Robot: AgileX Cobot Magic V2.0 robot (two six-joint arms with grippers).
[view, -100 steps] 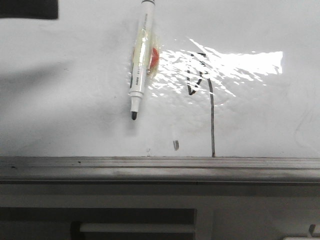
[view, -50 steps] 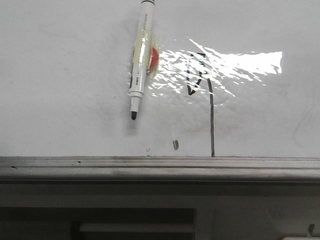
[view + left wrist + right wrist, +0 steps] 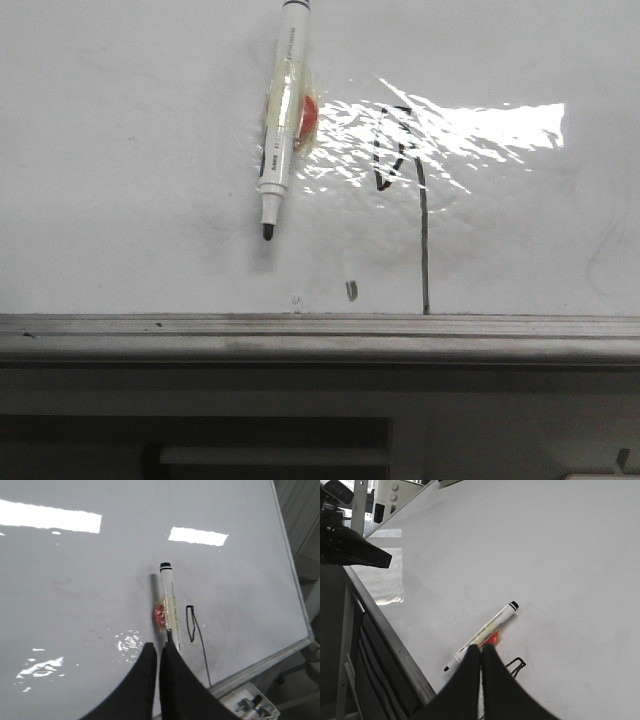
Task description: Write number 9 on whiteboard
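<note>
The whiteboard point(image 3: 120, 200) fills the front view, glossy with wrinkled film. The number 9 point(image 3: 424, 230) is drawn on it in black: a small rough loop over a long stem that reaches the ledge. It also shows in the left wrist view point(image 3: 190, 625) and the right wrist view point(image 3: 516, 664). A white marker point(image 3: 282, 120) with an orange patch lies uncapped on the board left of the 9. My left gripper point(image 3: 159, 647) is shut and empty, held above the board over the marker's point(image 3: 169, 595) tip end. My right gripper point(image 3: 480, 649) is shut and empty above the marker point(image 3: 490, 630).
A grey metal ledge point(image 3: 320, 335) runs along the board's near edge. A small dark smudge point(image 3: 351, 290) sits left of the stem's foot. A dark arm part point(image 3: 350, 550) shows beyond the board's edge in the right wrist view. No gripper shows in the front view.
A dark shape at the front view's top left corner and its shadow on the board's left have gone. The marker and the 9 have not moved.
</note>
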